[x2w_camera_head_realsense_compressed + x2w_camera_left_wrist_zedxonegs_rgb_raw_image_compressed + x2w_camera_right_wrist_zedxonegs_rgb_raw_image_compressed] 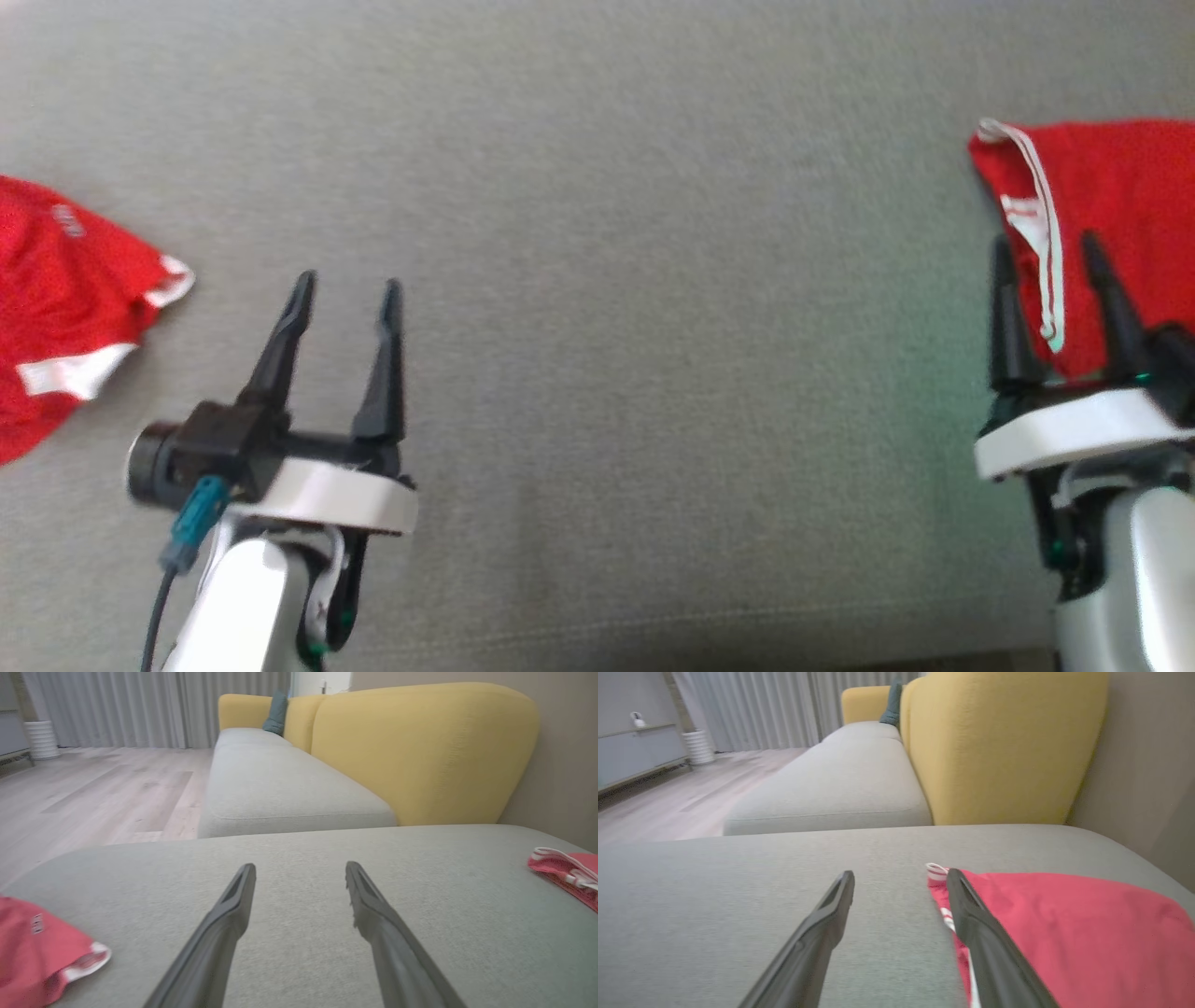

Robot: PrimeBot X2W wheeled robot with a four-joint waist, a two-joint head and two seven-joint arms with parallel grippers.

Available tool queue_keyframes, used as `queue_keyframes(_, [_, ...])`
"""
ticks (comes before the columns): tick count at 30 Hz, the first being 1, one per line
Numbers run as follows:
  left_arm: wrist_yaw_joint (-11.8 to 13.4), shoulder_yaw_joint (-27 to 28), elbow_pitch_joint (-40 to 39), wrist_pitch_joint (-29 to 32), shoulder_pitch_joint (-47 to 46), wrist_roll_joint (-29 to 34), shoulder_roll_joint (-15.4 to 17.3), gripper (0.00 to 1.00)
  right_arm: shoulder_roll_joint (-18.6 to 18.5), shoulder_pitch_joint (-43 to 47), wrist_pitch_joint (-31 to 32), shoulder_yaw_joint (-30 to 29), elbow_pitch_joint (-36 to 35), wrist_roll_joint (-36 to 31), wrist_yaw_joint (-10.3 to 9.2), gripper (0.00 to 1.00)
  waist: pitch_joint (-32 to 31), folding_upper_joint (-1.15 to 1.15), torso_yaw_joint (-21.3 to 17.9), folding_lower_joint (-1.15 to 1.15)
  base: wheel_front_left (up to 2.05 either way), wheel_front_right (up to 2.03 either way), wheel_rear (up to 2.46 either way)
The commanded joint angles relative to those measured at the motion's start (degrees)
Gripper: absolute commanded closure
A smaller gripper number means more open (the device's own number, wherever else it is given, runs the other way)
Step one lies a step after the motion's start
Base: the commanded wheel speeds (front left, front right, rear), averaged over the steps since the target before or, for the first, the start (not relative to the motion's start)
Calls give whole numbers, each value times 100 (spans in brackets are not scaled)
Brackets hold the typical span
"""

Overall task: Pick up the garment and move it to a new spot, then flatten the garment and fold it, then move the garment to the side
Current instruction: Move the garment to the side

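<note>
A red garment with white trim (1111,215) lies folded at the right of the grey cushion; the right wrist view has it (1064,933) under and beside the right-hand finger. A second red garment with white bands (56,299) lies at the cushion's left edge, low left in the left wrist view (37,952). My left gripper (347,291) hovers open over bare cushion, right of that left garment, nothing between its fingers (233,914). My right gripper (1046,247) is open above the left edge of the right garment, holding nothing.
The grey cushion (653,233) is a wide flat seat whose front seam runs along the bottom of the head view. Beyond it stand a yellow sofa back (420,751), a second grey seat (280,788), wooden floor (93,788) and curtains.
</note>
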Motion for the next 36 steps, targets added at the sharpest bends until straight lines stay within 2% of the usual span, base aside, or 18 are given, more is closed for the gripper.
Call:
queue_keyframes(1, [73, 282, -165, -54, -5, -48, 64, 0, 22, 53, 49, 270, -312, 50, -5, 0, -326, 0, 293, 0, 0, 0, 0])
queue_keyframes(9, [193, 413, -50, -56, 355, -134, 145, 0, 61, 375, 256, 578, -520, 140, -5, 0, -799, 0, 548, 0, 0, 0, 0])
queue_keyframes(24, [220, 337, 24, 35, 854, -231, 240, 0, 102, 1140, 483, 460, -782, 199, -5, 0, -1407, 0, 439, 0, 0, 0, 0])
queue_keyframes(36, [270, 293, -33, 92, 920, -246, 290, 0, 111, 1277, 551, 441, -910, 200, -5, 0, -1451, 0, 340, 0, 0, 0, 0])
